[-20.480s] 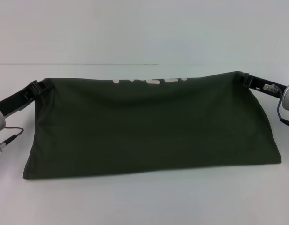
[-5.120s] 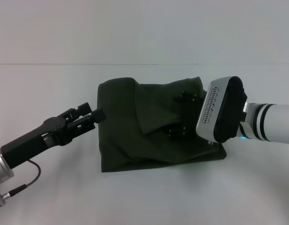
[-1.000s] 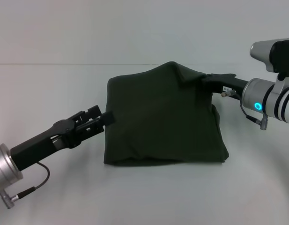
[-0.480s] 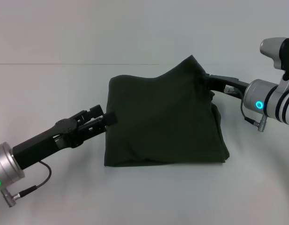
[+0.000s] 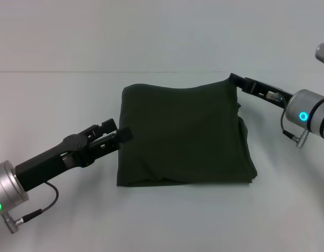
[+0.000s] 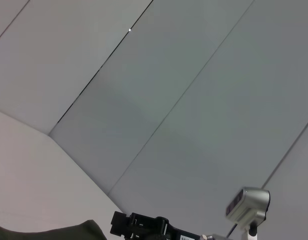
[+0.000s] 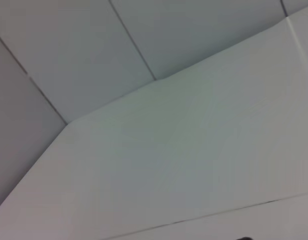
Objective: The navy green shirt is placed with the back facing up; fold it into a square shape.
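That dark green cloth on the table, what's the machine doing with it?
A two-armed robot is folding a navy green shirt on a white table. The shirt lies in a roughly square bundle. The right end effector is at the shirt's far right corner, opening to let go of it. The left end effector is at the shirt's left edge. The fold looks nearly done, though the near edge is slightly uneven.
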Tool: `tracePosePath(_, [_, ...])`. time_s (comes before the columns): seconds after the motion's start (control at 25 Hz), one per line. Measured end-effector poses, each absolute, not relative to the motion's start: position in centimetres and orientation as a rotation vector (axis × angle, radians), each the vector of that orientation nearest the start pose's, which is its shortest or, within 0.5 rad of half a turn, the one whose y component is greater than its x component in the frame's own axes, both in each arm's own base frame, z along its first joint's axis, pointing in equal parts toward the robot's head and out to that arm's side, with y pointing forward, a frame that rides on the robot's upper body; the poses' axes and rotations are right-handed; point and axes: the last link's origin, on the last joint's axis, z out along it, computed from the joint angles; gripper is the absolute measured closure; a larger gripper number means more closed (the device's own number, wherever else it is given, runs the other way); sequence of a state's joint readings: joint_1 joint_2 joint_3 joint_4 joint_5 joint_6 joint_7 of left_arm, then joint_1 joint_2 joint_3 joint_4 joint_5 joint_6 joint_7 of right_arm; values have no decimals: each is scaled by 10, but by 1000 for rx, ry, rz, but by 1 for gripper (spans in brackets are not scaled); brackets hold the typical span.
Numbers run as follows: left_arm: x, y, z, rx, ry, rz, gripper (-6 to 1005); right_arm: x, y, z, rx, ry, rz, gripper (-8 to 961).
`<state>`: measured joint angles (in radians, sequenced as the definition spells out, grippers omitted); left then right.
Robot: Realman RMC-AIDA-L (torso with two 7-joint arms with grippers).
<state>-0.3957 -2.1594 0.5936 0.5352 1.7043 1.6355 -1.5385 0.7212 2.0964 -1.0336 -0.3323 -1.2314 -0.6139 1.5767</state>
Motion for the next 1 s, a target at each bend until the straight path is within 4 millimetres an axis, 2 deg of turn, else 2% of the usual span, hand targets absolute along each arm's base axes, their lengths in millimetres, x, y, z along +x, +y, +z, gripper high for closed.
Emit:
tracePosePath(0.16, [-269,291,-10,-2330,-1105,-1303,80,275,429,-30,-1778,1359,811,491])
tracePosePath(0.28, [-269,290,-10,-2329,-1111,-1305,80,285,422,-22,-1740,1386,872,256])
tracePosePath(0.4, [-268,289,-10,-2332,-1116,-1314,80,290,410,-13,-1776,1368,951,240])
tracePosePath(0.52, [-268,289,-9,-2334,-1128,-1323,80,290,395,-5,-1913,1269,979,223])
tracePosePath(0.76, [-273,289,-5,-2346,-1164,-1304,80,290,358,-4,-2251,945,894,196])
tracePosePath(0.92, [-276,290,-2,-2442,-1159,-1217,80,289,338,-11,-2423,757,804,195])
tracePosePath(1.0, [-276,289,-1,-2510,-1122,-1155,80,288,330,-15,-2465,664,788,147])
